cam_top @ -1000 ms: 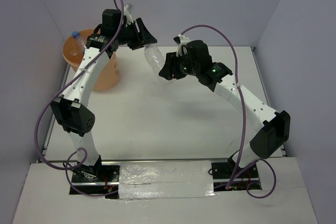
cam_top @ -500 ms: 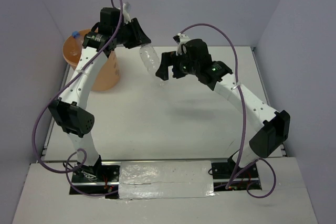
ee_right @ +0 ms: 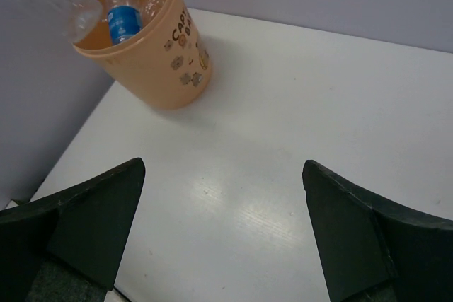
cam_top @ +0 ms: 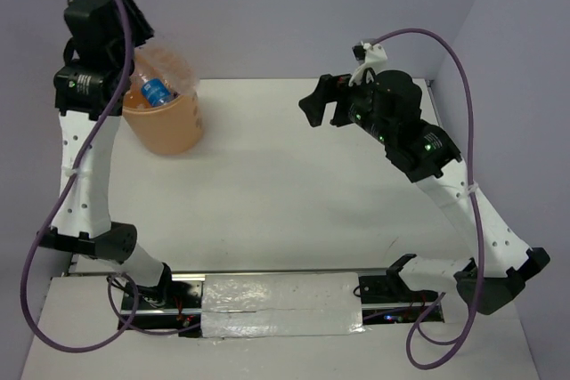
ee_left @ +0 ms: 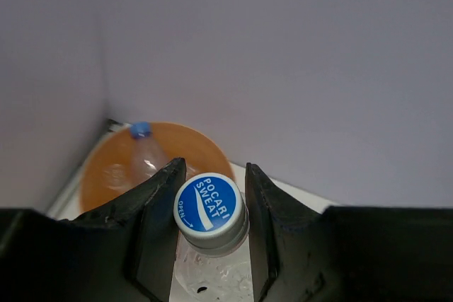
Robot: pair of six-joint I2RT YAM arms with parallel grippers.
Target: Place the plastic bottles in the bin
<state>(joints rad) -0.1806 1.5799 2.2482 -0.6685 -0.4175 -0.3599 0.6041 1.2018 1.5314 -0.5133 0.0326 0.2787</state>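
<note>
My left gripper (cam_top: 132, 42) is raised high at the back left, shut on the neck of a clear crinkled plastic bottle (cam_top: 167, 64). The bottle hangs tilted over the orange bin (cam_top: 176, 133). In the left wrist view its blue cap (ee_left: 210, 205) sits between the fingers (ee_left: 157, 203), with the bin (ee_left: 106, 175) below. Inside the bin stands another bottle with a blue label (cam_top: 156, 92) and blue cap (ee_left: 141, 129); the right wrist view also shows that labelled bottle (ee_right: 122, 20). My right gripper (cam_top: 322, 106) hangs open and empty over the table's back middle.
The bin (ee_right: 164, 68) stands in the back left corner, close to the grey side wall (ee_right: 35, 104) and back wall. Bare white table (cam_top: 285, 193) spreads between the arms. A taped strip (cam_top: 280, 302) runs along the near edge by the bases.
My right gripper opened, let go of the clear bottle and drew back to the right. My left arm swung up and left, carrying that bottle from mid-table to above the bin.
</note>
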